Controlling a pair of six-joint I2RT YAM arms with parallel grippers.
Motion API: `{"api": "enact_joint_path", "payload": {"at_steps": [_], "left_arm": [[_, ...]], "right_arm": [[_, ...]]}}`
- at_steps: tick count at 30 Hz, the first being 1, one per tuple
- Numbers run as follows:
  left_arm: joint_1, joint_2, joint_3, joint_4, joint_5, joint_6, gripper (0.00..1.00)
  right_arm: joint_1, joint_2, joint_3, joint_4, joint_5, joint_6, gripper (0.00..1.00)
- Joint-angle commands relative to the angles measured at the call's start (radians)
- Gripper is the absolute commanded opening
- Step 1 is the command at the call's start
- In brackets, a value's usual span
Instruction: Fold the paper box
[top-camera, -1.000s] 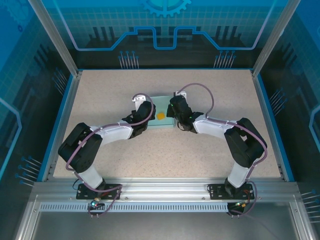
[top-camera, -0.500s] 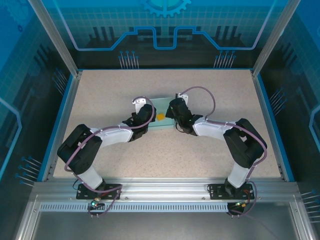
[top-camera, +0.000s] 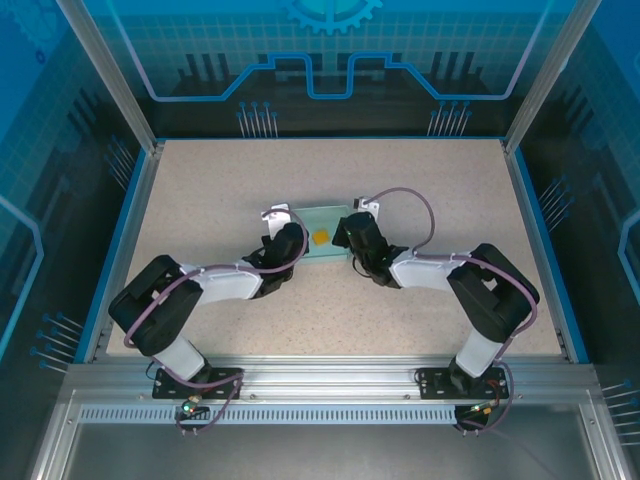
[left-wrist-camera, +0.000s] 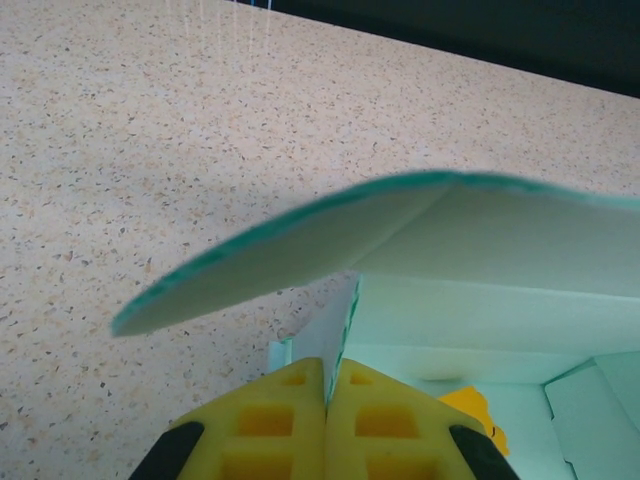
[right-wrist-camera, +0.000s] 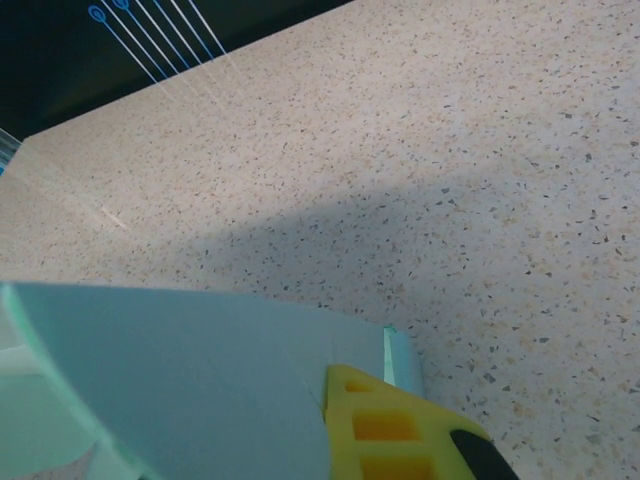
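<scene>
The left gripper (left-wrist-camera: 327, 378) is clenched on the paper box (top-camera: 318, 222) flap. The right gripper (top-camera: 347, 233) sits at its opposite edge, clenched on it.

A beige speckled tabletop (top-camera: 430, 180) lay evenly lit, with soft shadows across it. A narrow blue rim (top-camera: 540, 250) bordered its left, right and far sides. Aluminium posts (top-camera: 110, 80) rose from its far corners. Beyond its far edge stood a translucent blue panel (top-camera: 330, 60) printed with grid lines and a gear motif (top-camera: 330, 12). Along its near edge ran a slotted aluminium rail (top-camera: 330, 412).
</scene>
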Motion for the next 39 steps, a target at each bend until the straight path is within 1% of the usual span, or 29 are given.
{"api": "enact_joint_path", "payload": {"at_steps": [1,8,13,23,26,33,39], "left_arm": [[-0.016,-0.011,-0.045,0.02,-0.008,0.003,0.0],[-0.029,-0.017,-0.109,0.061,-0.009,0.018,0.0],[-0.031,-0.026,-0.147,0.09,-0.009,0.023,0.0],[-0.04,-0.029,-0.194,0.148,-0.015,0.04,0.01],[-0.043,-0.03,-0.211,0.157,-0.013,0.038,0.05],[-0.046,-0.034,-0.231,0.161,-0.024,0.034,0.07],[-0.046,-0.049,-0.237,0.16,-0.035,0.037,0.1]], "right_arm": [[0.028,-0.01,-0.063,0.049,0.019,0.006,0.0],[0.062,-0.017,-0.13,0.135,0.062,-0.035,0.0],[0.076,-0.014,-0.178,0.185,0.091,-0.033,0.0],[0.106,0.001,-0.211,0.195,0.12,-0.018,0.0],[0.11,0.011,-0.22,0.2,0.124,-0.018,0.0],[0.123,0.027,-0.232,0.204,0.141,-0.016,0.0],[0.13,0.034,-0.242,0.21,0.151,-0.021,0.0]]}}
